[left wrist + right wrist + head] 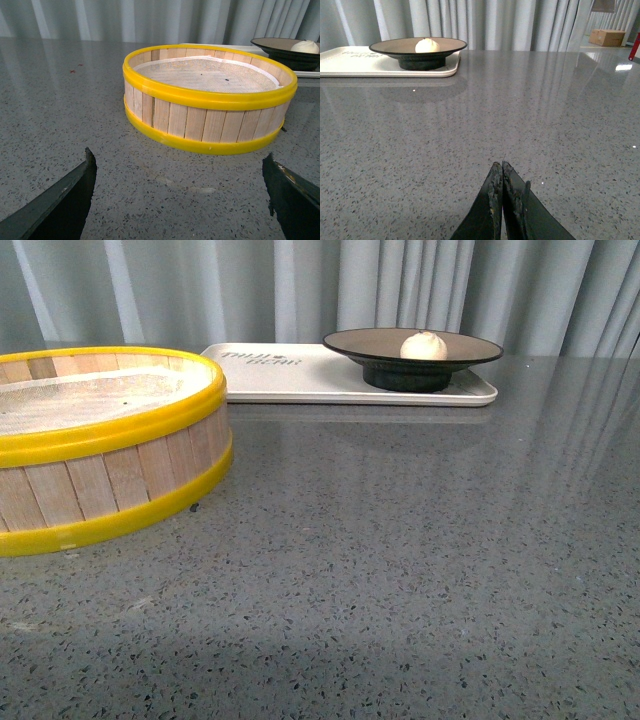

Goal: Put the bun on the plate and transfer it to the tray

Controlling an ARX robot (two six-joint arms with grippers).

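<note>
Grey table [400, 540]: bun [424, 345] on plate [370, 341], far from right claw [502, 172]

From the front we look low across the counter [400, 570] toward the curtains [300, 290]. Our left wrist camera sits close to the steamer basket [210, 100]; our right wrist camera views the tray [365, 62] from afar. All three views share the plate [412, 348].

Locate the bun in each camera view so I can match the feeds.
Front view: the bun sits on the plate, upper centre-right, on the tray.
Left wrist view: bun at the far upper right edge, behind the steamer basket.
Right wrist view: bun upper left, on the plate.
Shared landmark: the black-rimmed plate on the cream tray.
</note>
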